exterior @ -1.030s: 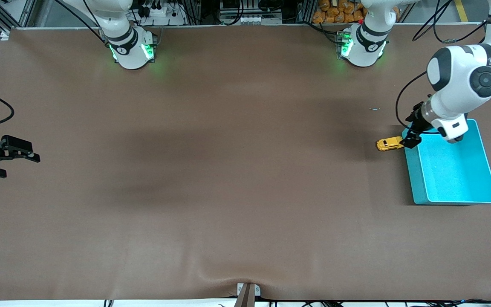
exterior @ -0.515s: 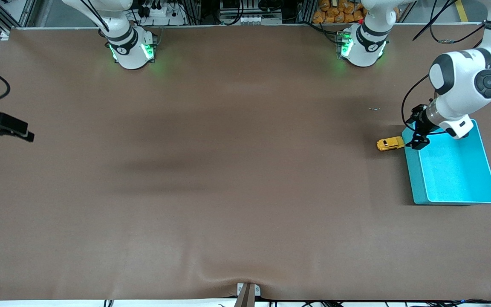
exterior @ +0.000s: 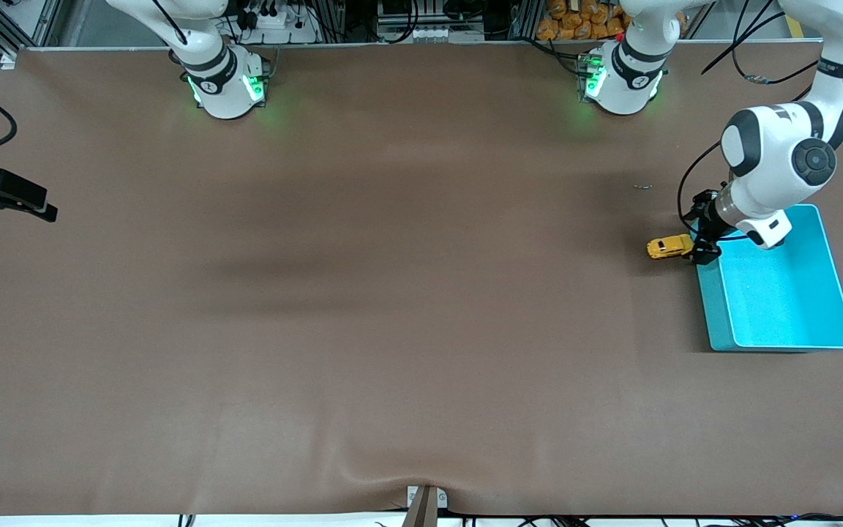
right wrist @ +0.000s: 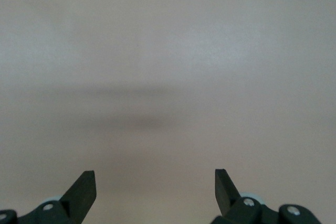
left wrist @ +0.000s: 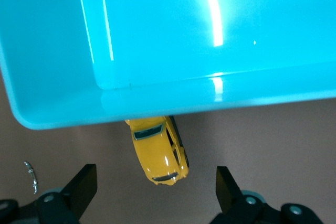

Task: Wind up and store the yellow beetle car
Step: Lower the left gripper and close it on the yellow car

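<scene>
Nothing is judged done yet: the yellow beetle car (exterior: 669, 247) sits on the surface just beside the teal bin (exterior: 780, 340), unwound and unstored, framed by the left gripper (exterior: 704, 245) with fingers apart, while the right gripper (exterior: 23, 201), also spread, waits over bare surface.

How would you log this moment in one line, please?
left gripper: open, over yellow beetle car beside teal bin | right gripper: open, waiting | car: unstored

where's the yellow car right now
The car sits on the table toward the left arm's end, right beside the teal bin's outer wall, with the open left end effector over the bin's corner next to it.
</scene>
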